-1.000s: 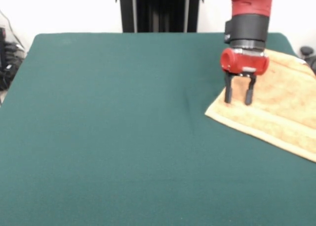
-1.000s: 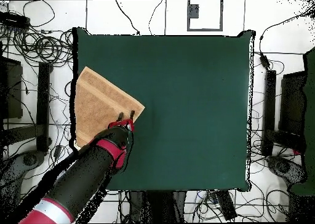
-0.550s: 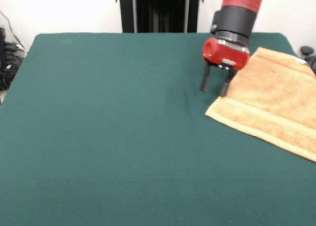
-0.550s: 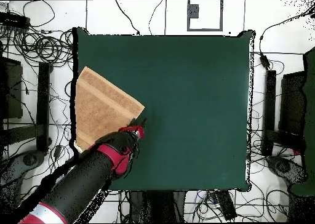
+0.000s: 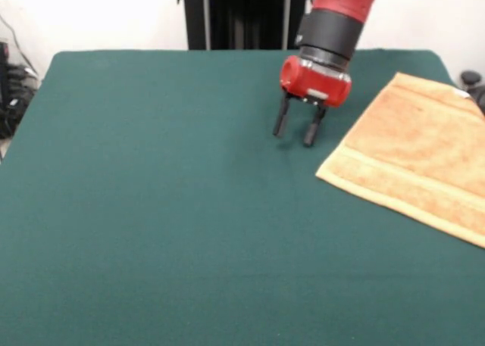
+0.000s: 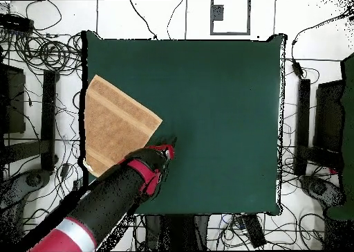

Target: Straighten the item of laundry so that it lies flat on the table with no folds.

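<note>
Gripper (image 5: 296, 130) has moved off the towel (image 5: 417, 157) onto bare table (image 5: 151, 210), fingers apart, empty. Towel's right edge cut off by frame.

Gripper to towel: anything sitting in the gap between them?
Nothing. In the front view the open gripper hangs beside the towel, apart from it, and only bare green table shows between them.
</note>
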`<action>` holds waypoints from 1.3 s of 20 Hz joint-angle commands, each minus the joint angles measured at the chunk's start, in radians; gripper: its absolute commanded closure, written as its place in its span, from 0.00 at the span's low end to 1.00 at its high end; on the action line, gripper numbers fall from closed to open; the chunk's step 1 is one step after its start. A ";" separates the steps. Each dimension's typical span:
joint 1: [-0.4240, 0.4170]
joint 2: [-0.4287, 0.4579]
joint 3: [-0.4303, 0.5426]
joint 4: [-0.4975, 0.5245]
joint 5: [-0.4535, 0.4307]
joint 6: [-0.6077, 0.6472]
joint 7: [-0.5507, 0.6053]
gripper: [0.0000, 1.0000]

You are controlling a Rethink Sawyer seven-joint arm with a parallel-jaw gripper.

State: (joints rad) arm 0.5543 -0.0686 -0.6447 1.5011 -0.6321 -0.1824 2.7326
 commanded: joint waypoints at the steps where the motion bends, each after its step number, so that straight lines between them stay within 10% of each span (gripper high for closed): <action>1: -0.335 -0.123 0.604 0.009 -0.206 0.160 -0.097 0.00; 3: -0.583 -0.155 0.902 0.090 -0.278 0.278 -0.148 0.00; 7: -0.762 -0.162 1.112 0.182 -0.177 0.440 -0.232 0.00; 26: -0.808 -0.149 1.167 0.193 -0.001 0.613 -0.189 0.00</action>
State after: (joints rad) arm -0.2819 -0.4653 0.2557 1.6480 -0.7246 0.3398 2.7319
